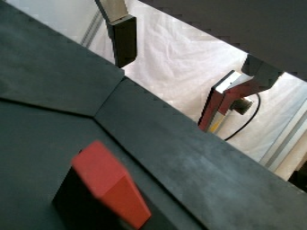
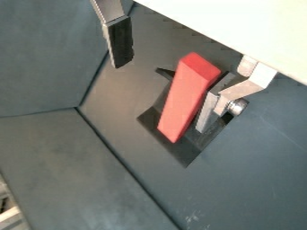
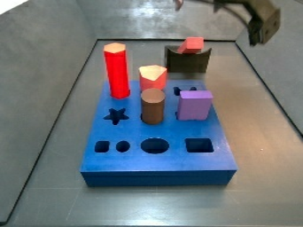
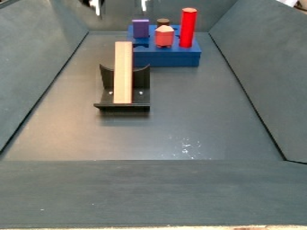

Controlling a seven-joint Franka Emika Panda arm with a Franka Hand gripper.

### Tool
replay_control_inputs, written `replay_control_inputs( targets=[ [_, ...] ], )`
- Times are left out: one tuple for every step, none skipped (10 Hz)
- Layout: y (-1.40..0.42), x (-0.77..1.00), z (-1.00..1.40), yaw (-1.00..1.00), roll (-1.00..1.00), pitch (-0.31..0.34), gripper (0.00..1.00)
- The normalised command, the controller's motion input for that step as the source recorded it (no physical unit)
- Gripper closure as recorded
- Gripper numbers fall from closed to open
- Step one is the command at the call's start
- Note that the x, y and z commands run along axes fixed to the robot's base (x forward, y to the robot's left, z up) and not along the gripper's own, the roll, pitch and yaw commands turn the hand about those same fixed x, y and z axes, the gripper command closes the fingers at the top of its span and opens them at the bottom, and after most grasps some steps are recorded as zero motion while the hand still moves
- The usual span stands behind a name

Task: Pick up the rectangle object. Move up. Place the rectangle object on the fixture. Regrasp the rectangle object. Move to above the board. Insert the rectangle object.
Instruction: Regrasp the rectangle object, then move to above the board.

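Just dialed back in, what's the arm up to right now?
Nothing is held. The gripper hangs above the floor with its jaws open and empty. The rectangle object leans on the fixture, apart from the fingers. The board, with its other pegs, waits beyond; insertion not yet done.

No words, numbers or signs are showing anywhere. The board (image 3: 154, 155) is looking plain blue, and the rectangle object (image 2: 186, 94) and the fixture (image 4: 124, 97) are carrying nothing to read.
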Motion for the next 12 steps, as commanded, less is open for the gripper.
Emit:
replay_control_inputs(
  targets=[
    [0.03,0.09,-1.00,0.07,0.08,-0.119,0.00],
    [0.03,0.10,-1.00,0.03,0.09,-0.118,0.00],
    [0.02,0.11,-1.00,0.00,0.08,-0.108,0.00],
    [0.02,0.10,-0.88,-0.02,0.08,-0.088,0.00],
    [0.01,0.09,-0.72,-0.03,0.08,-0.068,0.00],
    [0.00,0.08,-0.50,-0.04,0.08,-0.041,0.00],
    [0.00,0.08,-0.35,-0.04,0.08,-0.020,0.00],
    [0.00,0.00,0.00,0.00,0.00,0.000,1.00],
    [0.16,0.15,1.00,0.13,-0.22,-0.327,1.00],
    [0.16,0.15,1.00,0.11,-0.22,-0.321,1.00],
    [0.15,0.13,1.00,0.04,-0.20,-0.305,1.00],
    [0.14,0.12,1.00,-0.04,-0.16,-0.293,1.00]
  ],
)
